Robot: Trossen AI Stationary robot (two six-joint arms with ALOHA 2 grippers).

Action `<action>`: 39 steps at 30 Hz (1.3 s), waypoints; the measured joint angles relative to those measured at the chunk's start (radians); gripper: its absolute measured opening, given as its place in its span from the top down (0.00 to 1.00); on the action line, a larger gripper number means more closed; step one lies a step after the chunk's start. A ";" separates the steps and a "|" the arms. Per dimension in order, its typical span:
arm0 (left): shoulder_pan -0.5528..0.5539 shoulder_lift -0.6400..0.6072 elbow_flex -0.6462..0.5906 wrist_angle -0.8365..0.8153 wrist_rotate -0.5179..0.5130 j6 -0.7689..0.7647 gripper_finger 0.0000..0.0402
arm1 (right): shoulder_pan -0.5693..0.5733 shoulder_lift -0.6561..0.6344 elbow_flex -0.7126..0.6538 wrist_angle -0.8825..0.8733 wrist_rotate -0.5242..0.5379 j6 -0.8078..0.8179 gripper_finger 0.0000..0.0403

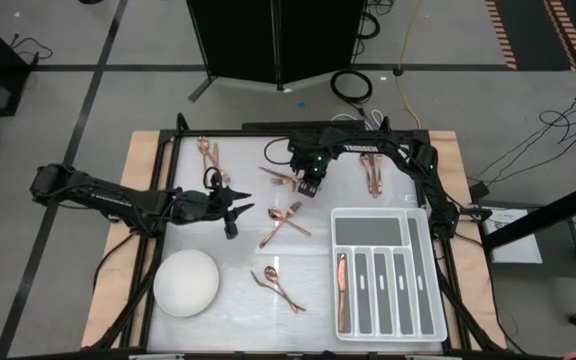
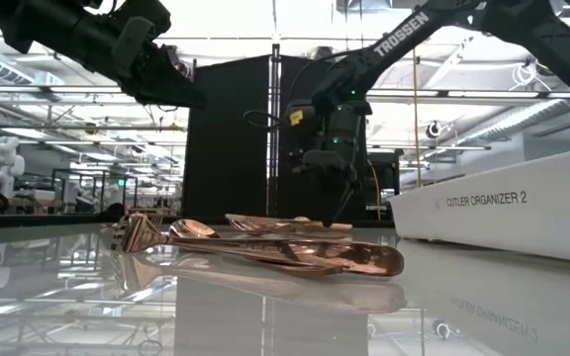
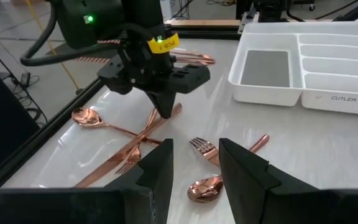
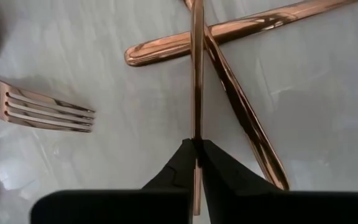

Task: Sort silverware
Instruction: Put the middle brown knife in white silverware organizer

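Left gripper (image 1: 232,221) hovers over the table's mid-left, jaws parted and empty, above a fork and spoon (image 3: 205,187). Right gripper (image 1: 305,186) is down at the crossed pile (image 1: 283,180) near the table's back centre, fingers (image 4: 219,165) pinched on one slim copper handle (image 4: 196,74). Remaining silverware lies scattered on the white table (image 1: 208,180); one piece (image 1: 342,292) already sits in the grey tray (image 1: 423,285). Pieces look stiff, light, polished and likely slippery: best pinched across the handle's narrow mid-length, edge-on.

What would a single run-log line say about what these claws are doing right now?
right claw: shut on copper utensil over crossed pile | left claw: open, waiting above fork and spoon | tray: one piece in
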 joint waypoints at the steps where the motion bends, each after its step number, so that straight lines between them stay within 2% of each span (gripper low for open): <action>1: 0.000 0.000 0.000 0.000 0.000 0.000 0.68 | 0.002 -0.002 -0.001 0.009 0.003 0.000 0.95; 10: 0.000 0.000 0.000 -0.001 0.000 0.000 0.68 | 0.012 -0.002 -0.005 0.076 0.043 -0.033 0.79; 17: 0.000 0.000 0.000 -0.001 0.000 0.000 0.68 | 0.015 -0.001 -0.003 0.179 0.043 -0.037 0.74; 24: 0.000 0.000 0.000 0.000 0.000 -0.001 0.68 | 0.026 0.024 0.002 0.195 0.044 -0.029 0.79; 31: 0.000 0.000 0.000 0.000 0.000 -0.003 0.68 | 0.040 0.050 0.003 0.203 0.075 -0.026 0.87; 39: 0.000 0.000 0.000 0.000 0.000 -0.003 0.68 | 0.045 0.043 0.002 0.174 0.050 -0.007 0.98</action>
